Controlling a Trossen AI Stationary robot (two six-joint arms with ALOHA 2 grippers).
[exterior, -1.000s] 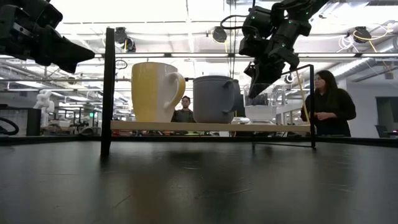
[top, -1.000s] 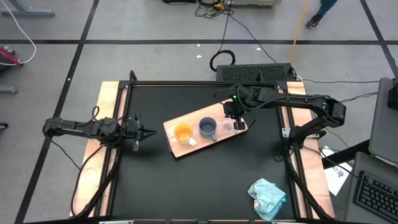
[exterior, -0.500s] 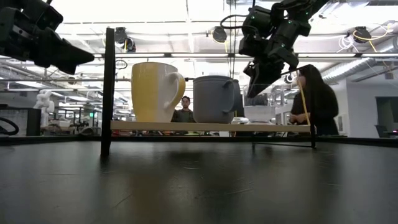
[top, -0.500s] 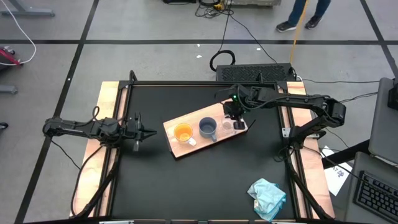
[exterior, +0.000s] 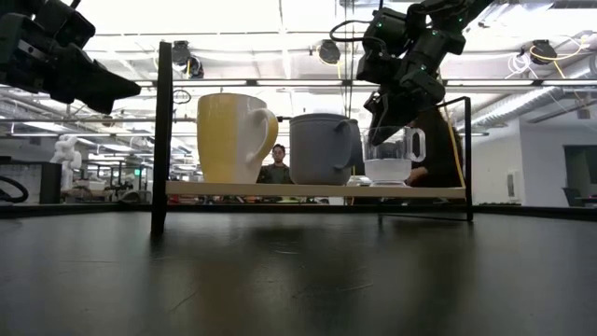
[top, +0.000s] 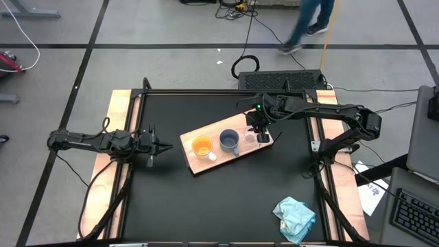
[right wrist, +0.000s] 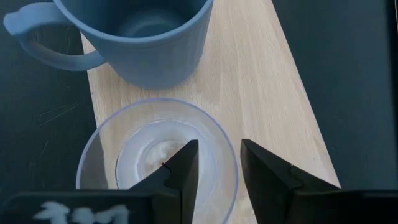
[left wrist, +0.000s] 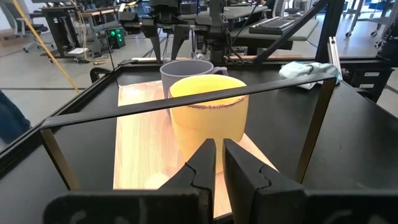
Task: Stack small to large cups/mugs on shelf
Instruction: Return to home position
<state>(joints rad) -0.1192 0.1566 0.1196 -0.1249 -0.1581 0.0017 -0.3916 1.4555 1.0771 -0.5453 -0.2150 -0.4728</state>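
Three vessels stand upright on the light-wood shelf at mid-table: the orange mug, the blue-grey mug and the clear glass cup, in a row from left to right. My right gripper is open, pointing down over the glass cup. One finger is over the cup's inside and one is outside its rim; I cannot tell whether they touch it. My left gripper is shut and empty, left of the shelf, pointing level at the orange mug.
A black frame runs round the table, with a post and a bar between my left gripper and the mugs. A pale teal cloth lies at the near right corner. A person walks beyond the far edge.
Both arms and all three vessels have kept still. Only a person beyond the far edge has walked across.
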